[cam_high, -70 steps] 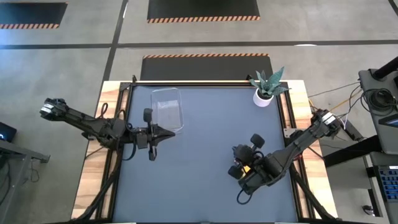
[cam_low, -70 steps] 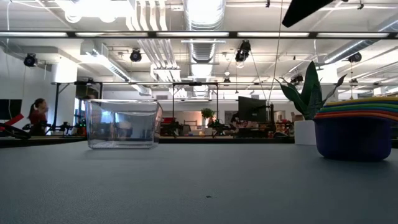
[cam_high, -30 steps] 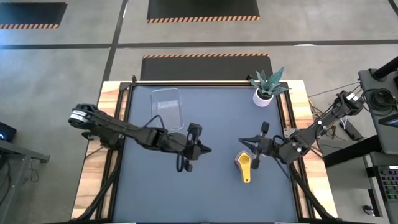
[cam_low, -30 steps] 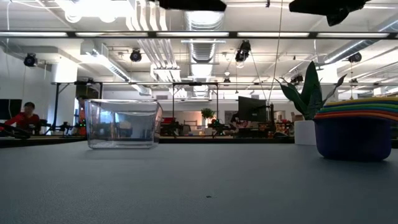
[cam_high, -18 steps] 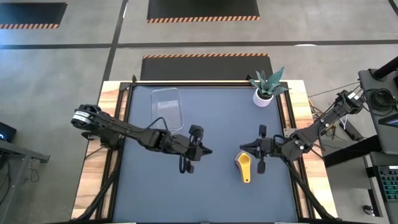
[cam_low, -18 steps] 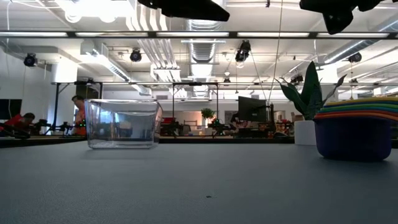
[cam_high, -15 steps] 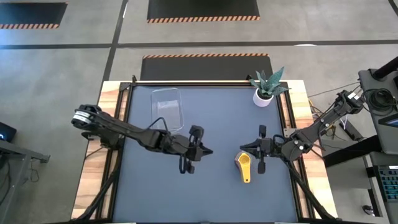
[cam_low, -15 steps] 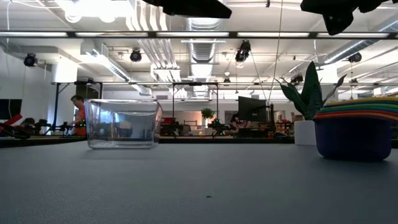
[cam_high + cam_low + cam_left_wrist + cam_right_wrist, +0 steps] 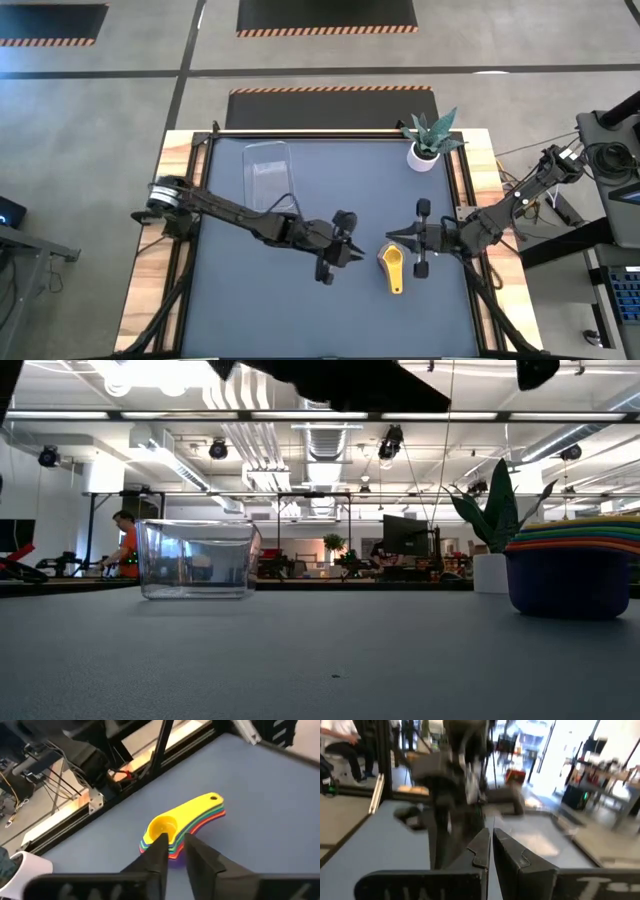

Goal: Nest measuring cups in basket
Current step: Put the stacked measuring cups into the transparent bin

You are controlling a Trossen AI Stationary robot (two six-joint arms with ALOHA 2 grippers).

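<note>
High view straight down over table (image 9: pixel 300 300); low view level across it; both share basket (image 9: pixel 270 175).

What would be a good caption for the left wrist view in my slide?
Left end effector, fingers slightly apart, approaches the nested stack of measuring cups, yellow cup on top, lying on the table.

cups (image 9: pixel 392 266): nested stack, yellow topmost, on mat | basket (image 9: pixel 269 174): clear, well apart

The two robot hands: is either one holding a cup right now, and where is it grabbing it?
Neither. The left gripper hangs beside the stacked measuring cups, and the right gripper is shut on nothing.
</note>
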